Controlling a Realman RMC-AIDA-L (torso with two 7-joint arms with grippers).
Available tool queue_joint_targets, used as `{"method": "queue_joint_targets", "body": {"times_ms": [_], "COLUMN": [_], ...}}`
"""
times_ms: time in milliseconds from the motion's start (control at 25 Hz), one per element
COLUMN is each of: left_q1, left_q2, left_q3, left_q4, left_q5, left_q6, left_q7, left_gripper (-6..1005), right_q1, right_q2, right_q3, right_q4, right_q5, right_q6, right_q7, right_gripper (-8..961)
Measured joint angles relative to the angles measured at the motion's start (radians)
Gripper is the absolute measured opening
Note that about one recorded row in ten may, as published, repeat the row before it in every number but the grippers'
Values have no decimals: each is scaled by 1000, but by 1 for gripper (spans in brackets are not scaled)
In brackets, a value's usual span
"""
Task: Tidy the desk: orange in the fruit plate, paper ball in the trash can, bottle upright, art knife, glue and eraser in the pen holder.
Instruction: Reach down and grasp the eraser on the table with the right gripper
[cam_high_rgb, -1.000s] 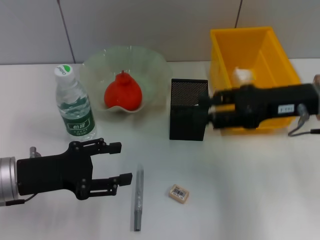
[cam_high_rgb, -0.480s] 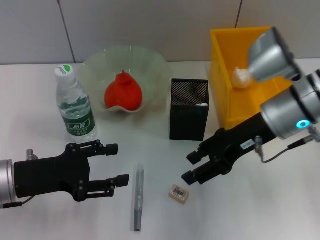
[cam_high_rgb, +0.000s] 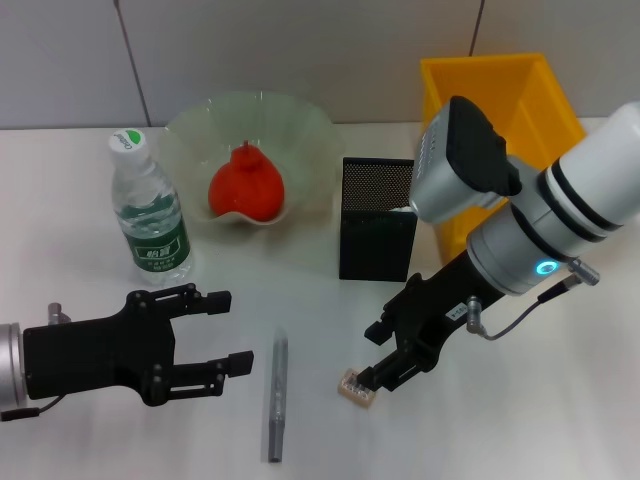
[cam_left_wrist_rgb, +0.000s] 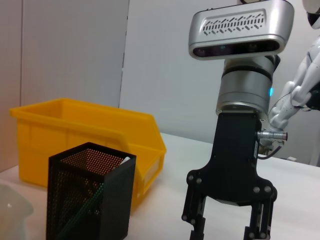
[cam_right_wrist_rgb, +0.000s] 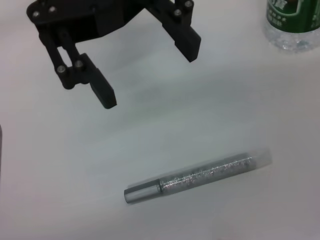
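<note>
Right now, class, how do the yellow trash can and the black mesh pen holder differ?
The trash can is solid yellow plastic; the pen holder is see-through black mesh. The trash can is wide and larger; the pen holder is narrow and tall. Both are open-topped containers standing on the white desk.

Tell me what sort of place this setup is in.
Probably an indoor lab or office desk staged for a tidying exercise: a plain white table against a pale panelled wall, with desk clutter such as a black mesh pen holder, a yellow trash can and an eraser.
</note>
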Motion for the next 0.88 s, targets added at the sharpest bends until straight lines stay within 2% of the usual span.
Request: {"method": "queue_joint_targets", "body": {"times_ms": [360,520,880], "left_q1": [21,25,27], "left_q2": [16,17,17], "left_q3": [-2,-2,-2], "left_q4": [-1,0,-2], "left_q5": [0,0,0], "left_q6": [-4,-5,-5], "left_q7": [-1,-1,-2], "left_gripper": [758,758,757], "right_q1": [-3,-8,-11], "right_q2": [3,3,5], "right_q3": [-112,-174,-242], "right_q4": [10,10,10], "right_q5": [47,66,76], "right_q6": [59,96,141], "right_q7": [0,0,14], "right_gripper": [622,622,622]}}
